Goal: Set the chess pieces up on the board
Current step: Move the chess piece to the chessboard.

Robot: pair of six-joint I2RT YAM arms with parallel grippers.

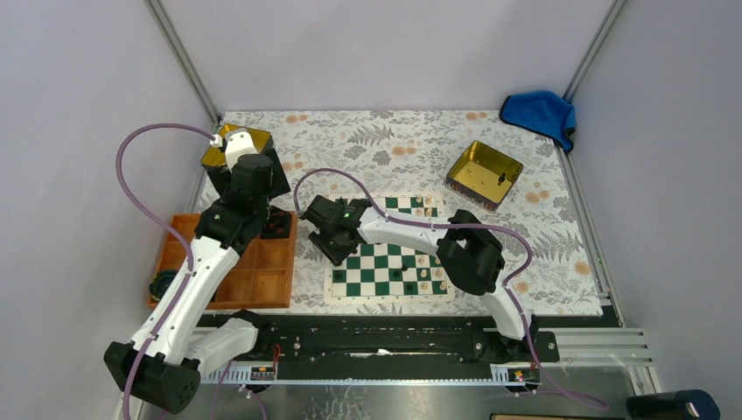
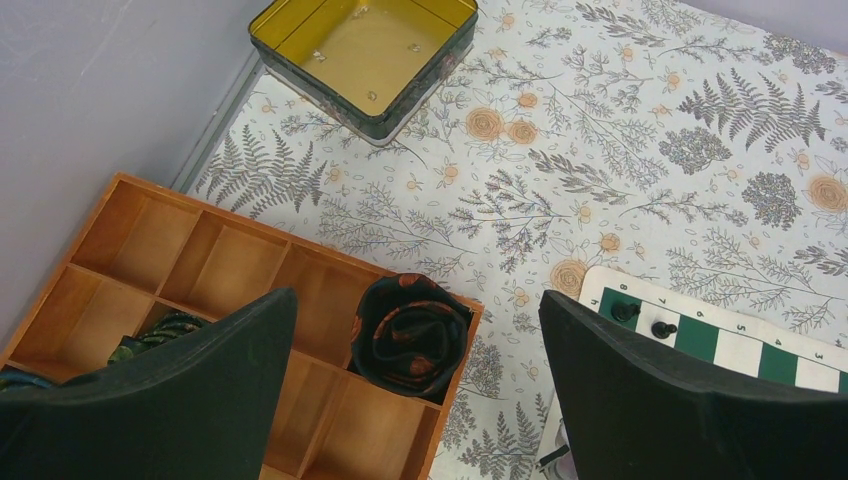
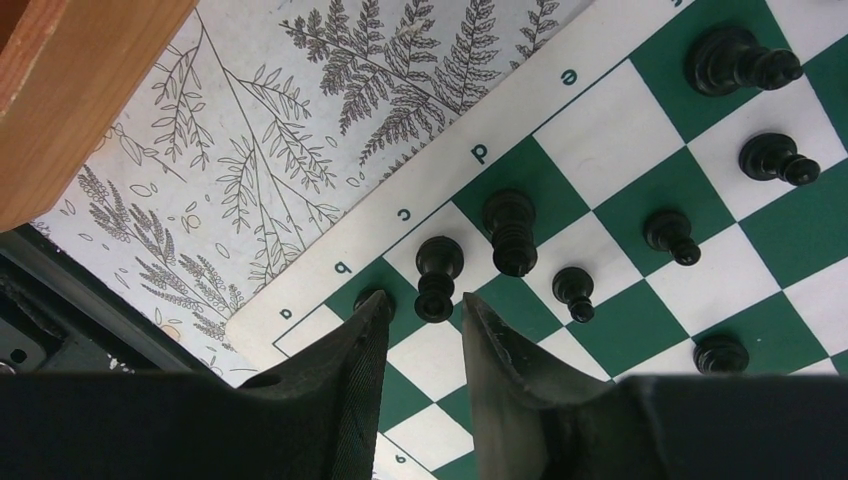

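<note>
The green and white board (image 1: pixel 372 280) lies on the flowered cloth in front of the right arm. My right gripper (image 3: pixel 424 300) hangs low over the board (image 3: pixel 620 130) near its lettered corner, open. A black piece (image 3: pixel 437 272) stands between its tips with a gap on each side. Another black piece (image 3: pixel 370 298) is half hidden behind the left finger. Several black chess pieces (image 3: pixel 510 230) stand on nearby squares. My left gripper (image 2: pixel 417 300) is wide open and empty, high above the tray corner. Two black pieces (image 2: pixel 640 318) show at the board's edge (image 2: pixel 740 345).
An orange compartmented tray (image 1: pixel 262 280) sits left of the board, with a rolled dark cloth (image 2: pixel 412 335) in one compartment. One gold tin (image 2: pixel 370 50) stands behind the tray, another (image 1: pixel 484 173) at the back right. Cream pieces (image 1: pixel 426 278) stand on the board's right side. A blue cloth (image 1: pixel 541 112) lies in the far right corner.
</note>
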